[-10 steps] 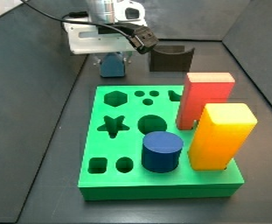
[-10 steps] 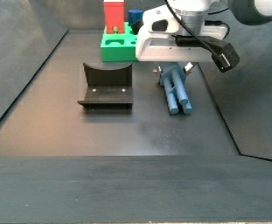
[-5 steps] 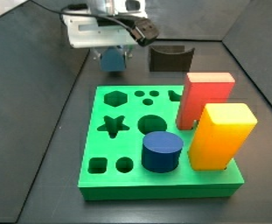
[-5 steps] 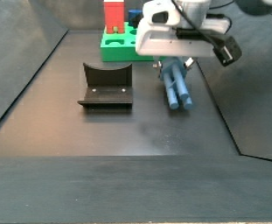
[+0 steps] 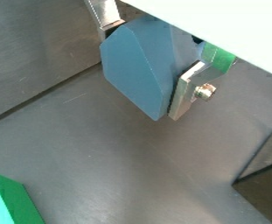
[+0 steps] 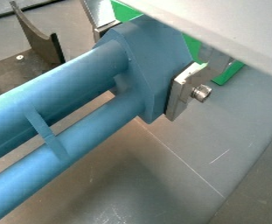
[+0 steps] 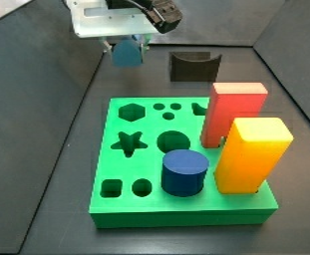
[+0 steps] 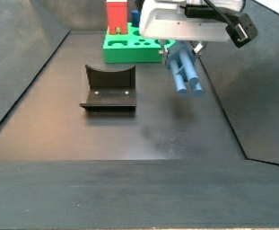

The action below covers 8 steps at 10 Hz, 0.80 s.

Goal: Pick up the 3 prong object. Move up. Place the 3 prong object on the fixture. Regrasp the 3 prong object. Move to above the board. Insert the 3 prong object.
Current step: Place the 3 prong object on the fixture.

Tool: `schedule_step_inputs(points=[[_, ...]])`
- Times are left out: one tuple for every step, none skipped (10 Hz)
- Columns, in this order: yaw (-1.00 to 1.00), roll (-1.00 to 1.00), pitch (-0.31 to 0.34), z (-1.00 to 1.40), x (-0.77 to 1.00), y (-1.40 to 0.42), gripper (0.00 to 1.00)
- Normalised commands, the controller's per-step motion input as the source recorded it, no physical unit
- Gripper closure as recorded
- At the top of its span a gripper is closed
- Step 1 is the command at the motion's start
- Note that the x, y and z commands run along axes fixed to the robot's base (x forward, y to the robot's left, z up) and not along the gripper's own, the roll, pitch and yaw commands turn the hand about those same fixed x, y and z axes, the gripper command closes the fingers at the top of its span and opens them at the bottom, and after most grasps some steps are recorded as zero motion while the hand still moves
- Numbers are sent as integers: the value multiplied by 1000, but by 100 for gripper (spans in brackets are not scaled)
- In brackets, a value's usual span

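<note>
Both side views show my gripper [image 8: 178, 47] raised off the dark floor with the 3 prong object [image 8: 184, 70] clamped in it; the piece hangs clear of everything below. In a side view the steel-blue piece [image 7: 128, 50] pokes out under the white gripper body [image 7: 112, 17], behind the far edge of the board [image 7: 151, 179] and just beside the fixture [image 7: 193, 66], apart from it. In both wrist views my silver fingers [image 5: 190, 88] press against the piece's flat sides, so the jaws are closed narrow on it. A wrist view shows the peaked blue face [image 5: 144, 66] of the piece end-on; another shows its long prongs [image 6: 56, 114] stretching away from the fingers [image 6: 188, 87], with the fixture [image 6: 38, 36] on the floor beyond. The fixture [image 8: 108, 87] sits alone on the floor, its notch bare, well apart from the held piece. On the board stand a red block [image 7: 229, 110], a yellow block [image 7: 250, 151] and a dark blue cylinder [image 7: 185, 171].
</note>
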Motion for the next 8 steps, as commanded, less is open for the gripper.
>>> schedule_step_inputs(points=[[1, -5, -3, 1000, 9, 3, 100], [3, -15, 28, 1000, -7, -2, 100], [8, -27, 34, 1000, -9, -4, 100], [17, -46, 35, 1000, -15, -6, 100], [22, -61, 32, 1000, -18, -8, 100], [25, -81, 35, 1000, -24, -10, 100], [26, -91, 36, 1000, -26, -12, 100], [25, -111, 39, 893, -24, -15, 100]])
